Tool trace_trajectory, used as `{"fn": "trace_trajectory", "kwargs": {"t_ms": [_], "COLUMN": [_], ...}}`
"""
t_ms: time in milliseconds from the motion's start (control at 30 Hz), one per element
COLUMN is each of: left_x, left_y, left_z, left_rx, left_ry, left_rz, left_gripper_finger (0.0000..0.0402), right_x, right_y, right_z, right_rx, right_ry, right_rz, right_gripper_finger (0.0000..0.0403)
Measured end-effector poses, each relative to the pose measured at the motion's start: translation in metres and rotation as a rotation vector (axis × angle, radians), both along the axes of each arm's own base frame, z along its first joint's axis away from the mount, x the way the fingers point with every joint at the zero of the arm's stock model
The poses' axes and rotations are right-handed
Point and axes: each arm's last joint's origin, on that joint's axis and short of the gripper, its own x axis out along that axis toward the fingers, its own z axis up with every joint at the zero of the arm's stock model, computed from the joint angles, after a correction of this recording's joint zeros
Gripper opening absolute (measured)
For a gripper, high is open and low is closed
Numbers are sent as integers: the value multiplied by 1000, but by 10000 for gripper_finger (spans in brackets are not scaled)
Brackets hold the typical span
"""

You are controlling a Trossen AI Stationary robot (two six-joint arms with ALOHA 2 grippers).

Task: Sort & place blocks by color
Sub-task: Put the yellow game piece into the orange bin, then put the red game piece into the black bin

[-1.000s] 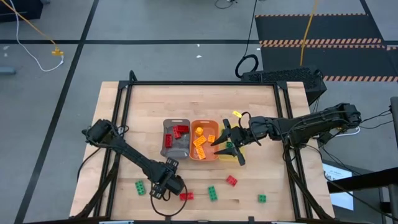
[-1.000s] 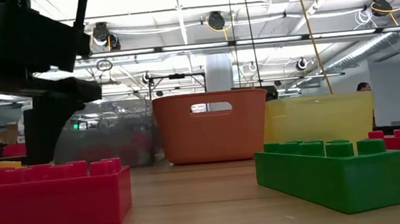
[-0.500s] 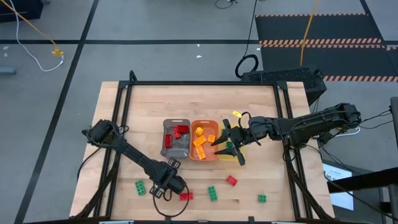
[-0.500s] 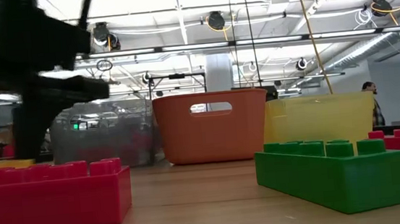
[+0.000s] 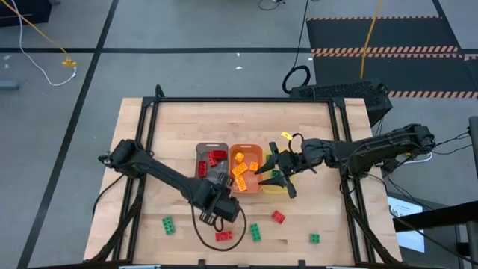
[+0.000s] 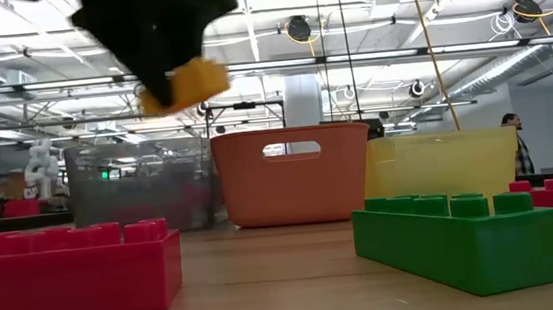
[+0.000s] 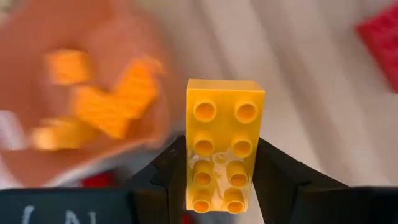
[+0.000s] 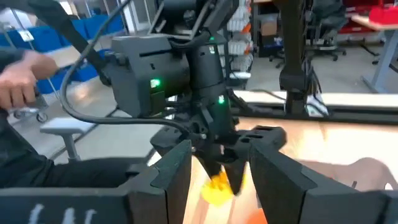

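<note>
My left gripper [image 5: 222,211] hangs just near of the trays, shut on a yellow block [image 7: 224,106], which the low view shows raised off the table [image 6: 182,86]. My right gripper [image 5: 263,170] stands open over the yellow tray [image 6: 443,165], with nothing between its fingers [image 8: 177,177]. Red blocks [image 5: 215,158] lie in the grey tray [image 5: 202,173] and orange blocks [image 5: 240,170] in the orange tray [image 5: 254,187]. Loose on the table's near part lie a green block [image 5: 169,224], a red block [image 5: 222,235], a second green [image 5: 255,232] and a second red [image 5: 278,217]. My left gripper pinches the yellow block by its two long sides [image 7: 188,168], at one end, between its two fingers. The studded top faces the wrist camera and the other end sticks out past the fingertips. The fingers come from above, and the block hangs tilted below them, clear of the table.
A third green block [image 5: 314,237] lies near the front right corner. The three trays stand side by side at the table's middle. A black frame [image 5: 149,127] runs along the table's edges. A cable loop [image 5: 213,239] hangs under the left arm.
My left gripper has taken hold of the yellow block at the table's near edge and lifted it clear. It has carried it up and toward the right and far side, closer to the trays. The right arm has kept still.
</note>
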Motion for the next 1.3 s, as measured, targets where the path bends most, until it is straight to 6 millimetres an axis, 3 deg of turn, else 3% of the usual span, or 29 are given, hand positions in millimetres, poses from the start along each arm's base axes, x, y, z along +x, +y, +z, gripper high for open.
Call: {"fn": "trace_trajectory", "kwargs": {"t_ms": [167, 300, 467, 633, 1000, 1300], "left_x": [15, 27, 41, 50, 51, 34], "left_y": [17, 38, 74, 95, 97, 76], "left_z": [11, 8, 8, 10, 10, 24], "left_rx": [47, 87, 110, 59, 42, 8], "left_ry": [-82, -137, -189, -233, -246, -225], "left_rz": [7, 31, 113, 168, 194, 197], "left_gripper_finger": [162, 155, 147, 194, 305, 324], "right_x": [-16, -26, -36, -41, -41, -42], "right_y": [0, 7, 15, 14, 14, 13], "right_z": [13, 19, 12, 12, 12, 7], "right_rx": [9, -16, -55, -58, -59, -62], "right_ry": [-15, -27, -48, -68, -66, -52], "right_rz": [9, 45, 88, 87, 87, 85], "right_gripper_finger": [153, 153, 153, 153, 153, 153]}}
